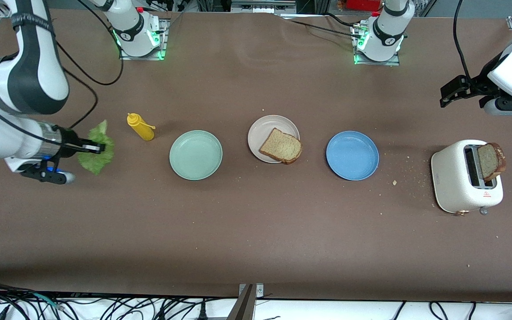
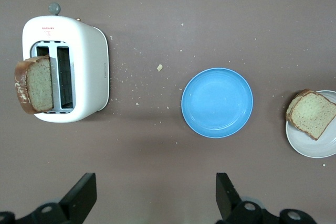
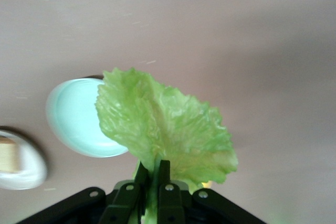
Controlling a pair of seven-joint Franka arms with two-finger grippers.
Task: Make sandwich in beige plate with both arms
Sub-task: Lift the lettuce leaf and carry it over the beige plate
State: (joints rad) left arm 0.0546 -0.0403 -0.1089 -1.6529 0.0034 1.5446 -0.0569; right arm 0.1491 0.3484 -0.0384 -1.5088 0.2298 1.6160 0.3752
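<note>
The table (image 1: 256, 231) carried the white toaster (image 1: 462, 178) near the left arm's end, with one bread slice (image 1: 490, 161) standing out of a slot. Three plates sat in a row along the middle: the blue plate (image 1: 352, 155), the beige plate (image 1: 270, 126) and the mint plate (image 1: 195, 154). The beige plate was the middle one and held the first bread slice (image 1: 281, 146), which overhung the rim toward the front edge. A yellow bottle (image 1: 140, 126) lay toward the right arm's end.

The right gripper (image 1: 98, 147) hung over that end of the table, pinched tight on the lettuce leaf (image 1: 97, 151) at its stem. The leaf looked light, limp and easily torn, so the thick stem seemed the sound place to hold it. The left gripper (image 1: 448, 95) waited over the left arm's end, near the back edge, fingers spread wide and empty.
</note>
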